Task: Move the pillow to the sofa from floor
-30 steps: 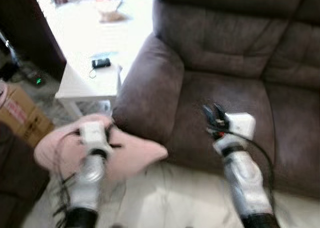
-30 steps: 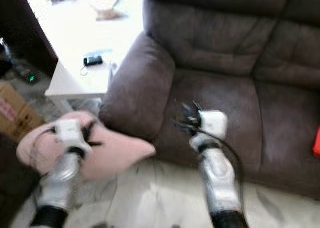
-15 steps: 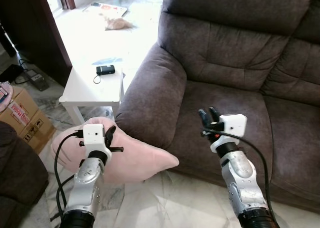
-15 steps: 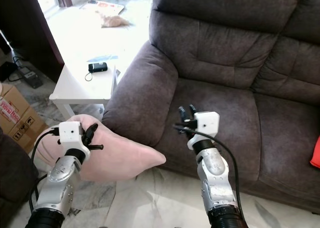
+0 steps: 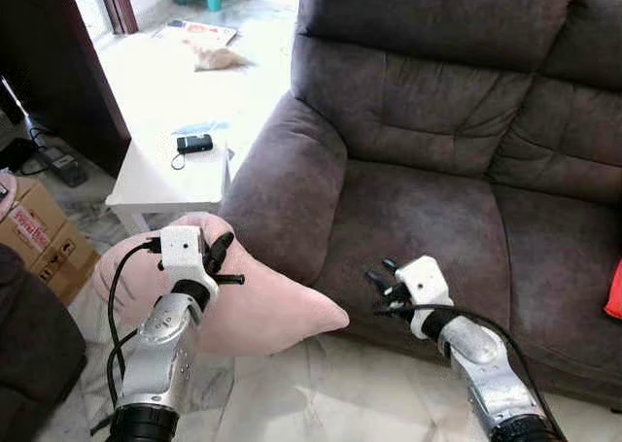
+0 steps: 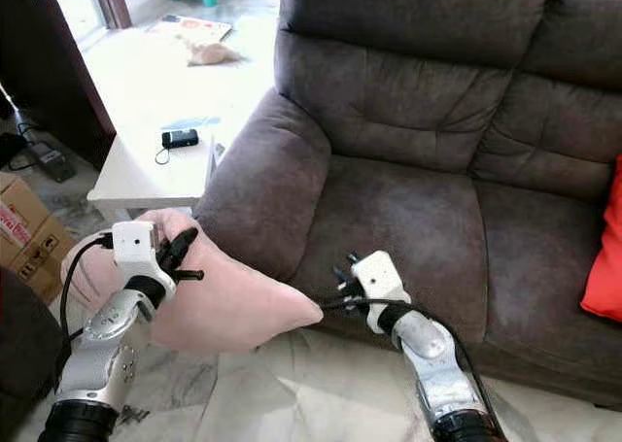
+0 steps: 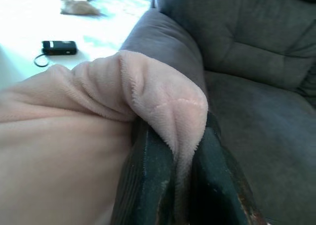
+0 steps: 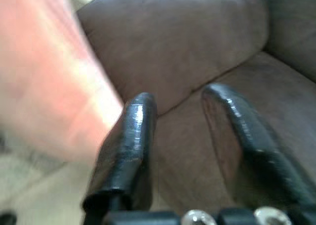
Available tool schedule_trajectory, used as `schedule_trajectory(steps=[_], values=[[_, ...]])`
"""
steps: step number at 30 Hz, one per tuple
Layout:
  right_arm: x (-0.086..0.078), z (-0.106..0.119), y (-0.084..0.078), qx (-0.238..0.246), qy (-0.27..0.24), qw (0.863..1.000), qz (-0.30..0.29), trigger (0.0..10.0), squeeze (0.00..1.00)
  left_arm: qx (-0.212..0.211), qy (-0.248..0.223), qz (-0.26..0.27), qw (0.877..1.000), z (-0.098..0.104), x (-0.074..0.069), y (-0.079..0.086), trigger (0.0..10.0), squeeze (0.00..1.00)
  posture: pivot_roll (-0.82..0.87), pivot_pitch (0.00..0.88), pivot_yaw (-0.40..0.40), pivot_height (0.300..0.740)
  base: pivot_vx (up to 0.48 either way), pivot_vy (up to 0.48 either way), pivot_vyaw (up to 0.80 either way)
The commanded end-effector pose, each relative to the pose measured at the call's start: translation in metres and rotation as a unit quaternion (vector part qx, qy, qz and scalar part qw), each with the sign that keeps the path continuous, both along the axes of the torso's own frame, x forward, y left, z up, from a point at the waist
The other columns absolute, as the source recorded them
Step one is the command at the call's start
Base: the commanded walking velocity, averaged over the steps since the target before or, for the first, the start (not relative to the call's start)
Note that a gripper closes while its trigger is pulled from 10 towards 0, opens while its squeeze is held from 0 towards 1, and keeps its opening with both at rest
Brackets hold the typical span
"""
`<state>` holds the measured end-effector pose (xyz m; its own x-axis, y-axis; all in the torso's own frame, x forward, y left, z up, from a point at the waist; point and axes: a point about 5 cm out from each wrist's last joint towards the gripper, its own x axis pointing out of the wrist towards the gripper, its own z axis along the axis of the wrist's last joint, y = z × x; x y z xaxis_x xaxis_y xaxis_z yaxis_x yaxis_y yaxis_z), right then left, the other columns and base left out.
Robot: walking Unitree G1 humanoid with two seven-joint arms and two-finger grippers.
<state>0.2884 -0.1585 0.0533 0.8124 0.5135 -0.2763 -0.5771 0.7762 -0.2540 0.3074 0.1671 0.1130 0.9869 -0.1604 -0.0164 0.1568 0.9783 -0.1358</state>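
A dark brown sofa [image 5: 437,160] occupies the right and centre of the scene, its padded armrest [image 5: 292,185] facing the robot's left side. The floor [image 5: 292,393] in front is pale marble tile. A white side table [image 5: 170,175] stands just beside the armrest, on the robot's left of it. The pink pillow [image 5: 262,311] is off the seat, held up in front of the lower armrest; one corner points toward the sofa's front edge, and whether its underside touches the floor cannot be told. The left gripper [image 5: 216,255] is clamped on the pillow's upper edge; the left wrist view shows a fold of pink plush pinched tight between the two black fingers [image 7: 148,180]. The right gripper [image 5: 381,285] hovers in front of the seat cushion's front edge, near the pillow's pointed corner but apart from it, with its fingers [image 8: 128,146] spread and nothing between them. A cardboard box [image 5: 34,233] sits on the floor at the far left. A red cushion [image 6: 607,243] lies on the sofa seat at the right edge. A small black device [image 5: 194,143] with a cord rests on the table top.
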Motion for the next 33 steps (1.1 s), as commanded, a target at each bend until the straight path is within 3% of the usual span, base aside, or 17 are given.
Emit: schedule_trajectory(steps=[1, 7, 10, 18, 24, 25, 26, 33], values=[[-0.004, -0.007, 0.000, -0.010, 0.015, 1.000, 0.014, 10.0, 1.00, -0.002, -0.069, -0.028, 0.997, 0.034, 0.005, -0.008, 10.0, 0.00, 0.00, 0.092, -0.052, 0.740, 0.000, 0.000, 0.00], [-0.010, -0.015, -0.002, -0.038, 0.034, 0.998, 0.046, 10.0, 1.00, -0.006, -0.075, -0.038, 0.996, 0.044, 0.007, -0.009, 10.0, 0.00, 0.00, 0.094, -0.052, 0.740, 0.000, 0.000, 0.00], [-0.015, -0.025, -0.007, -0.091, 0.047, 0.992, 0.067, 10.0, 1.00, -0.006, -0.079, -0.054, 0.995, 0.050, 0.008, -0.012, 10.0, 0.00, 0.00, 0.095, -0.054, 0.740, 0.000, 0.000, 0.00], [-0.014, -0.029, -0.010, -0.109, 0.048, 0.991, 0.062, 10.0, 1.00, -0.006, -0.082, -0.067, 0.994, 0.056, 0.008, -0.013, 10.0, 0.00, 0.01, 0.092, -0.054, 0.740, 0.000, 0.000, 0.00], [-0.015, -0.037, -0.013, -0.148, 0.058, 0.986, 0.059, 10.0, 1.00, -0.006, -0.082, -0.085, 0.993, 0.059, 0.007, -0.018, 10.0, 0.00, 0.01, 0.092, -0.054, 0.740, 0.000, 0.000, 0.00], [-0.016, -0.040, -0.014, -0.162, 0.062, 0.983, 0.060, 10.0, 0.76, -0.005, -0.084, -0.089, 0.993, 0.060, 0.007, -0.018, 10.0, 0.00, 0.01, 0.092, -0.055, 0.740, 0.000, 0.000, 0.00], [-0.017, -0.042, -0.015, -0.166, 0.067, 0.982, 0.060, 10.0, 0.00, -0.005, -0.085, -0.090, 0.992, 0.061, 0.007, -0.019, 10.0, 0.00, 0.01, 0.092, -0.055, 0.740, 0.000, 0.000, 0.00], [-0.022, -0.054, -0.015, -0.180, 0.097, 0.977, 0.057, 10.0, 0.00, -0.009, -0.088, -0.110, 0.990, 0.063, 0.004, -0.023, 10.0, 0.00, 0.01, 0.090, -0.055, 0.740, 0.000, 0.000, 0.00]])
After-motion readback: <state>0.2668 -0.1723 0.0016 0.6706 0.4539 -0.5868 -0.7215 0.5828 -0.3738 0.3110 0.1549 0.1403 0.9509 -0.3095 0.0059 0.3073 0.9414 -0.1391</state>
